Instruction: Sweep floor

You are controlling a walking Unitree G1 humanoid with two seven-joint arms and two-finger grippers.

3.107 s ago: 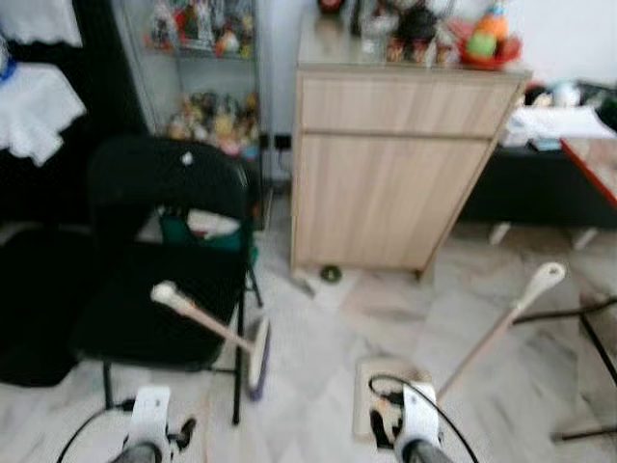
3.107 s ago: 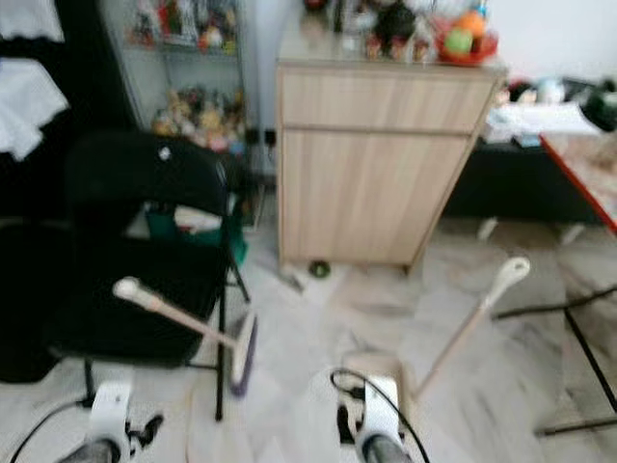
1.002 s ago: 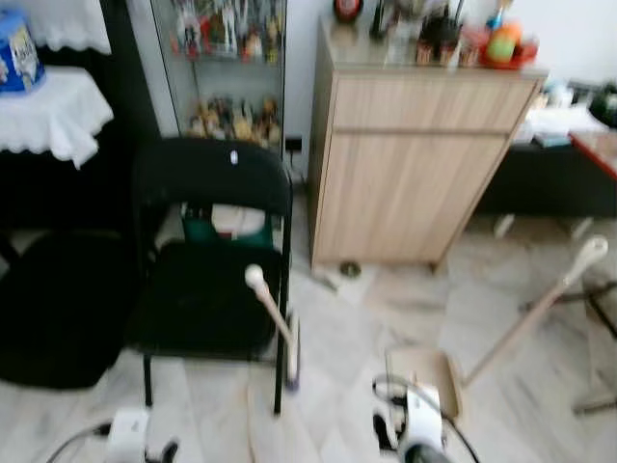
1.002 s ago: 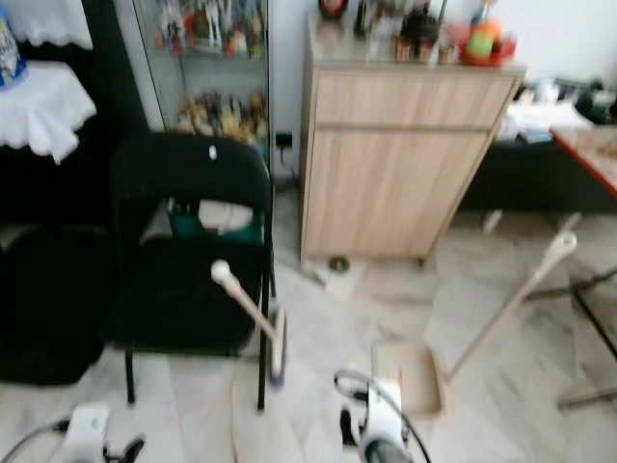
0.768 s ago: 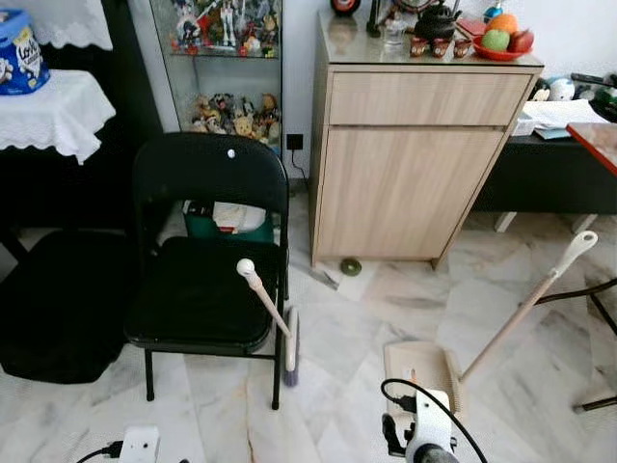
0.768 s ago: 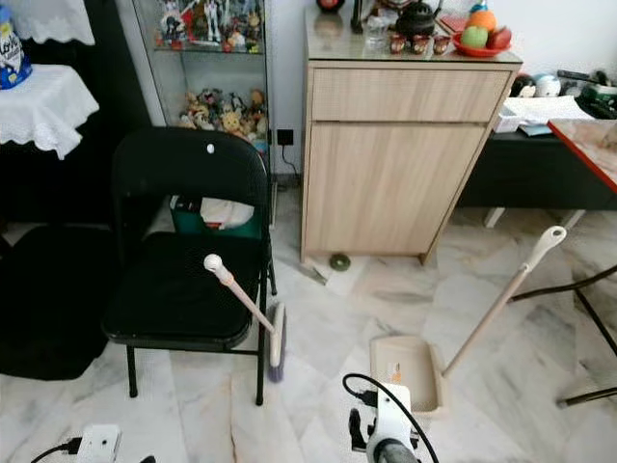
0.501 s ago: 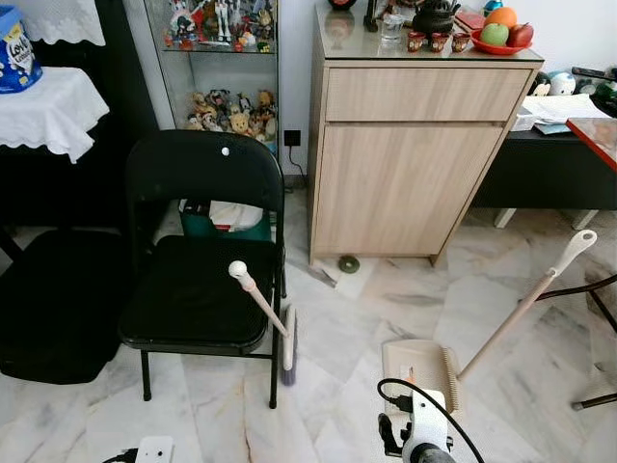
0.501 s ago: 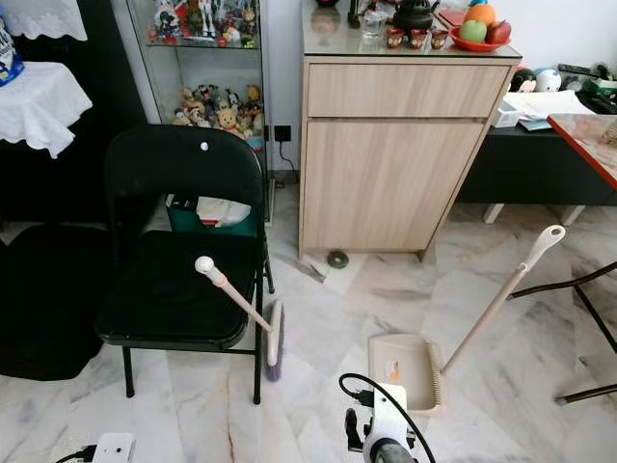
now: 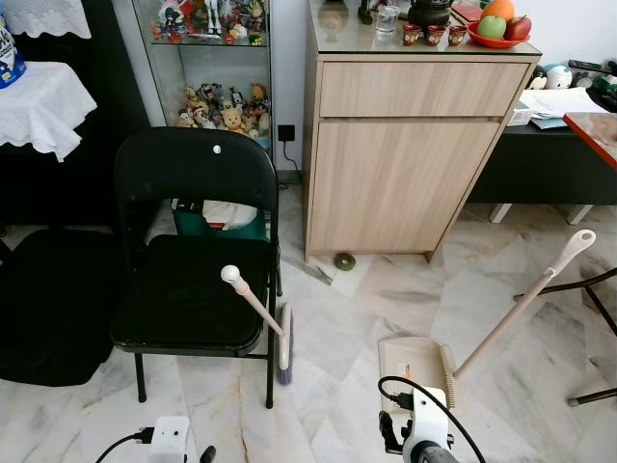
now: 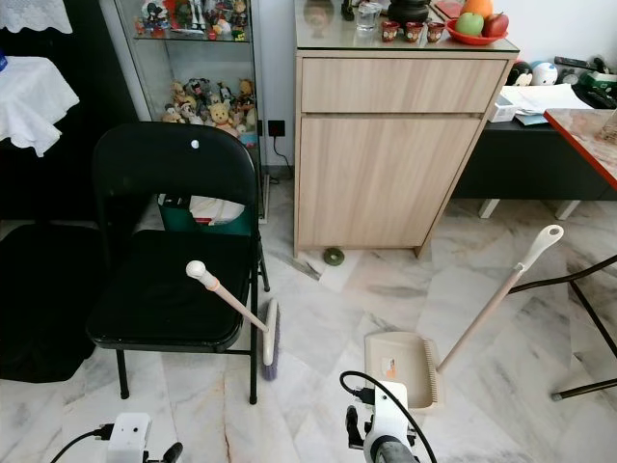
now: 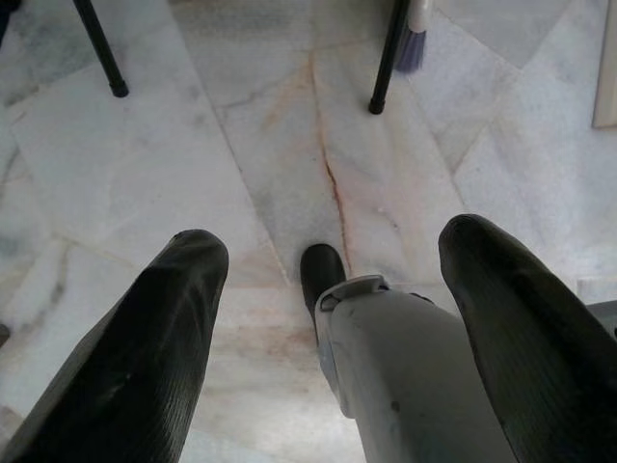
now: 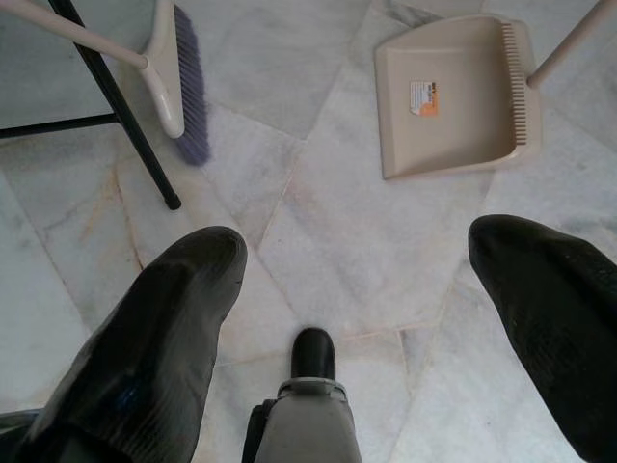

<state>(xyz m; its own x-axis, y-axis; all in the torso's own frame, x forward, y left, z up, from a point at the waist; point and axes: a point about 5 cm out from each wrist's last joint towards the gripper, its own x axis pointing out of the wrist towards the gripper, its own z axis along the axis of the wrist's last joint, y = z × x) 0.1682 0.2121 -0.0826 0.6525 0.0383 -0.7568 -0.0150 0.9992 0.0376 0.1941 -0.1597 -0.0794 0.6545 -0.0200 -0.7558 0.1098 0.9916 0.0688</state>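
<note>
A beige broom leans against the right side of a black folding chair, its purple-bristled head on the marble floor. To its right a beige dustpan lies flat on the floor, and its long handle slants up to the right. Both arms hang low at the bottom edge. My left gripper is open over bare floor, short of the chair legs. Just as open, my right gripper hangs above the floor between the broom head and the dustpan.
A wooden cabinet stands behind, with a small green round thing on the floor at its foot. A glass display case is behind the chair. A black cushion lies left; black metal legs stand at right.
The camera has swung a little and steadied, so the blur is gone. Broom, dustpan and chair keep their places. Both arms stay low.
</note>
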